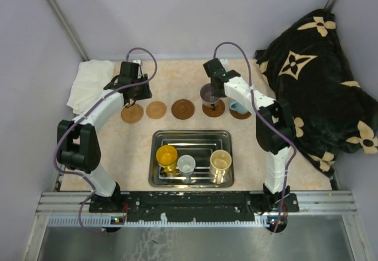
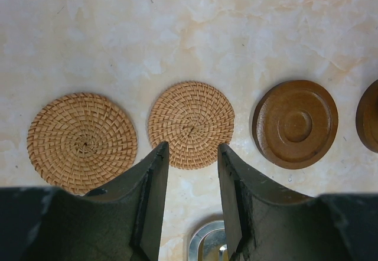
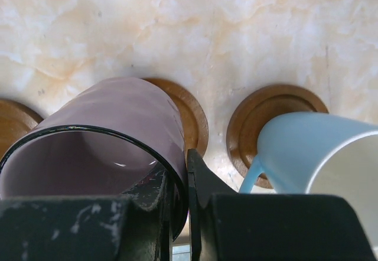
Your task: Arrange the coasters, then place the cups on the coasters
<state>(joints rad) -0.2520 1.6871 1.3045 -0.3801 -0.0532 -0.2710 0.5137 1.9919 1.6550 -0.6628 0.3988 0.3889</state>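
Five coasters lie in a row: two woven ones [image 2: 81,140] [image 2: 191,122] on the left, then three brown wooden ones [image 1: 183,108] [image 1: 213,108] [image 1: 240,110]. My left gripper [image 2: 191,149] hangs open above the woven pair, holding nothing. My right gripper [image 3: 177,169] is shut on the wall of the purplish-grey cup [image 3: 112,119], one finger inside, over the fourth coaster [image 3: 192,119]; whether the cup rests on it I cannot tell. The light blue cup [image 3: 313,149] stands on the rightmost coaster [image 3: 260,113]. The yellow [image 1: 167,156], grey-white [image 1: 186,165] and cream [image 1: 221,162] cups sit in the tray.
The steel tray [image 1: 192,134] lies in front of the coaster row, mid-table. A black blanket with a cream pattern [image 1: 319,78] is piled along the right side. A white cloth [image 1: 91,84] lies at the back left corner.
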